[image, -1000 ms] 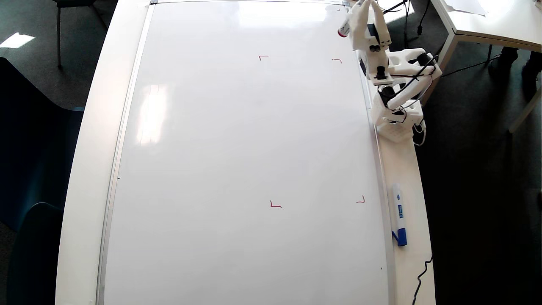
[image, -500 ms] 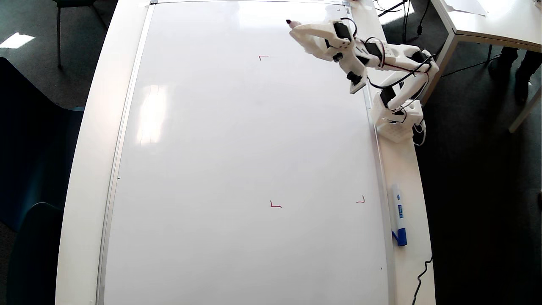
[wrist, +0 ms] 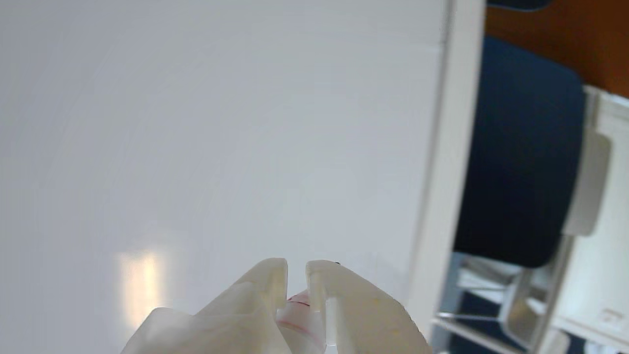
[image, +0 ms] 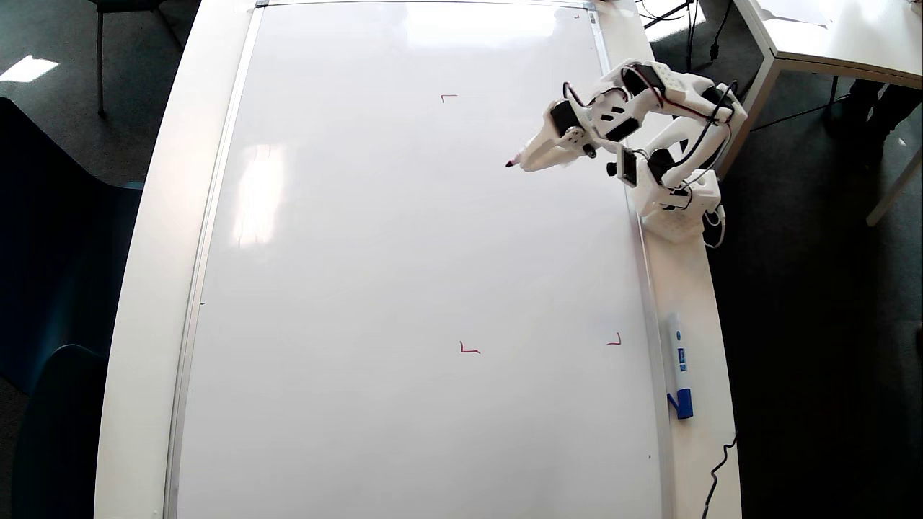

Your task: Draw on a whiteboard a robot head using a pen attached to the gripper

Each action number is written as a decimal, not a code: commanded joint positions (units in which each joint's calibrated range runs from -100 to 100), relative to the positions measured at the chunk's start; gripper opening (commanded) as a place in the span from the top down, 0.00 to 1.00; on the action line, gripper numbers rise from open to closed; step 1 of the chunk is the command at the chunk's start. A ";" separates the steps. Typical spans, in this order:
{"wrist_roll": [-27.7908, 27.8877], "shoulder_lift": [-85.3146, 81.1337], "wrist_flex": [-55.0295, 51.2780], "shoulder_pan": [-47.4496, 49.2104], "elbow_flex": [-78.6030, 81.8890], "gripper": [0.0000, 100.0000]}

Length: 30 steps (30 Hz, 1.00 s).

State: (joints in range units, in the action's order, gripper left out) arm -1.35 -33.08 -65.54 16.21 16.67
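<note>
The white plastic two-finger gripper [image: 532, 157] of the small white arm is seen closed around the slim white-barrelled pen with a red end [image: 516, 162]. In the wrist view the two jaws stand almost together, with only a sliver of the pen's pale, red-ringed barrel [wrist: 299, 307] wedged between them. In the overhead view the dark tip is pointed down and leftward, over the upper right part of the very large glossy white whiteboard with a thin silver frame [image: 216, 216]; whether the tip touches the surface cannot be told.

No robot head has been drawn yet: only small red corner marks [image: 469, 349] are visible on the board.

The pen is judged to be light, stiff and smooth-sided, so a firm clamp along the barrel, well back from the tip, seems needed to keep it from twisting or sliding under pressure. The board is judged to be hard and slick, calling for a light touch.

A spare white marker with a blue cap [image: 678, 365] lies on the white table [image: 144, 288] beside the board's right frame, well apart from the arm.
</note>
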 commanded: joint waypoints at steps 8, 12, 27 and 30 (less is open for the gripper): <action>-4.77 12.49 -15.69 0.10 -13.09 0.99; -5.41 21.80 -16.48 0.25 -20.26 0.99; -9.48 40.75 -20.04 5.11 -29.79 0.99; -9.91 44.02 -19.95 5.11 -32.33 0.99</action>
State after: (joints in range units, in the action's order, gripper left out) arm -10.70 9.02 -85.05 20.81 -11.74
